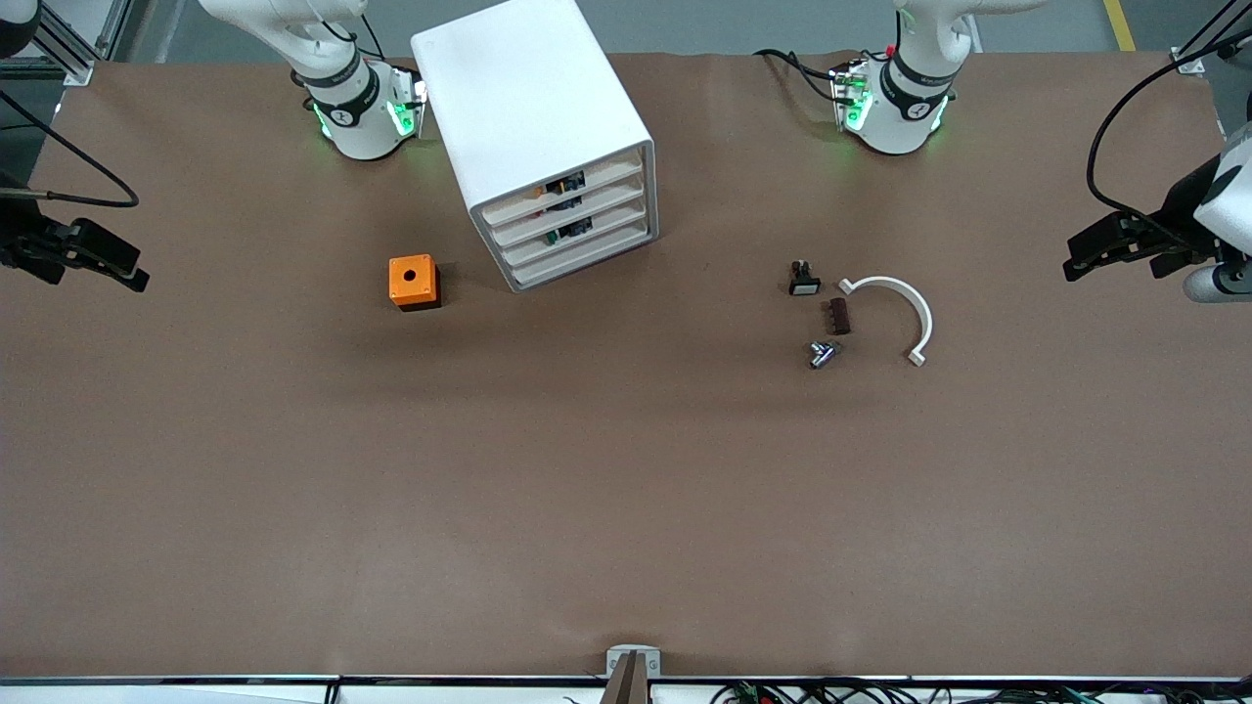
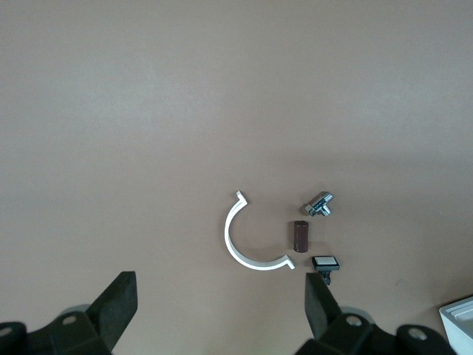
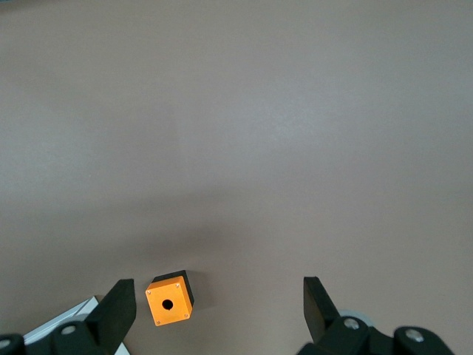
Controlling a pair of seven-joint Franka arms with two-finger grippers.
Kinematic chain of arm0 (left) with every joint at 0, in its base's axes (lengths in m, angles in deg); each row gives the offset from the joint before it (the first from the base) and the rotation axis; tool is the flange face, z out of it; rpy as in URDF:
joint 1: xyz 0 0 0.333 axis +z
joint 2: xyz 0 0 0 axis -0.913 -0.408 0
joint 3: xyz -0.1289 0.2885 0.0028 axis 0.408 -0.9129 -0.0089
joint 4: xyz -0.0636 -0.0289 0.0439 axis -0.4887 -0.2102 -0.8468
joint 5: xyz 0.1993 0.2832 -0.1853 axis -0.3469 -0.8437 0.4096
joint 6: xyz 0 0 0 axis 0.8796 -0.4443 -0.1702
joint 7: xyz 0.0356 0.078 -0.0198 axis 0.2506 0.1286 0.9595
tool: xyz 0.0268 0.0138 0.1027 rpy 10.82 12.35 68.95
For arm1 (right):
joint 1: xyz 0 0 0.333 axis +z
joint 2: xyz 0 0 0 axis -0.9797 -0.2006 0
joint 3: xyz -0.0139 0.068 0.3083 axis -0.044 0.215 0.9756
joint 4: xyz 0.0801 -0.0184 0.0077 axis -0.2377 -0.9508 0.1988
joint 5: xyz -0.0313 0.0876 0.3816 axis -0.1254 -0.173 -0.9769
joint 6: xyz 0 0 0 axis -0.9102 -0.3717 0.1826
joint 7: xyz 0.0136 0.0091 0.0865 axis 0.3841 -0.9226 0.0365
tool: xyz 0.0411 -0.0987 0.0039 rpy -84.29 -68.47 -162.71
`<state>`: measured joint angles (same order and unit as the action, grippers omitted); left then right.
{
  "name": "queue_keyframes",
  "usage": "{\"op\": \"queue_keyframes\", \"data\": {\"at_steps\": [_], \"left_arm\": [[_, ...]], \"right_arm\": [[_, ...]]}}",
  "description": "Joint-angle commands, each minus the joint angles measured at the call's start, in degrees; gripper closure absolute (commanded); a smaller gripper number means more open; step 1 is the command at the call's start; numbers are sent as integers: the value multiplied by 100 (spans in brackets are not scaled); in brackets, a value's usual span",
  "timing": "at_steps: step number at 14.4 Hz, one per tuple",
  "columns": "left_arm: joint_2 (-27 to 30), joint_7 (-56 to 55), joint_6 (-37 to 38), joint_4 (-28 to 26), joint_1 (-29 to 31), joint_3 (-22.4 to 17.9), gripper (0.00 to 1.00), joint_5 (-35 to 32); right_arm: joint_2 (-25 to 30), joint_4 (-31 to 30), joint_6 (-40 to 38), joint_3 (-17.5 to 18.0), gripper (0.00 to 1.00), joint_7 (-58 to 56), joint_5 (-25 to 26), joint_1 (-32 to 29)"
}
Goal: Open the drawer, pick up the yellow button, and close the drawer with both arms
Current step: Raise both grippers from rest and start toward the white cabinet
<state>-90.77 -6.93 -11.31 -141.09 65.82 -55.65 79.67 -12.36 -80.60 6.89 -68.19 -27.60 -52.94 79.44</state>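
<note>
Work had not visibly begun — the drawer [image 1: 562, 189] sat flush in the cabinet [image 1: 533, 117], the button perhaps that orange speck inside it, while the left gripper [image 1: 1076, 262] and right gripper [image 1: 132, 274] waited spread and empty above the table's ends.

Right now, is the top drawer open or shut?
Shut. The top drawer sits flush with the drawers below it in the cabinet; no hand is near it.
</note>
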Motion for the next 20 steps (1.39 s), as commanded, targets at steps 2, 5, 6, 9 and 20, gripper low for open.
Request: {"op": "queue_keyframes", "data": {"at_steps": [2,5,6,9,20], "left_arm": [[-13,59,88,100,-17,16,0,-50],[-13,15,88,101,-26,16,0,-50],[-13,6,88,101,-26,16,0,-50],[-39,-64,97,57,36,16,0,-50],[-558,-73,62,65,-60,25,0,-50]], "right_arm": [[108,-45,-52,78,0,73,-81,-109],[100,-45,-52,78,0,73,-81,-109],[108,-45,-52,78,0,73,-81,-109],[99,-53,-52,78,0,73,-81,-109],[73,-80,-114,105,0,2013,-107,531]]}}
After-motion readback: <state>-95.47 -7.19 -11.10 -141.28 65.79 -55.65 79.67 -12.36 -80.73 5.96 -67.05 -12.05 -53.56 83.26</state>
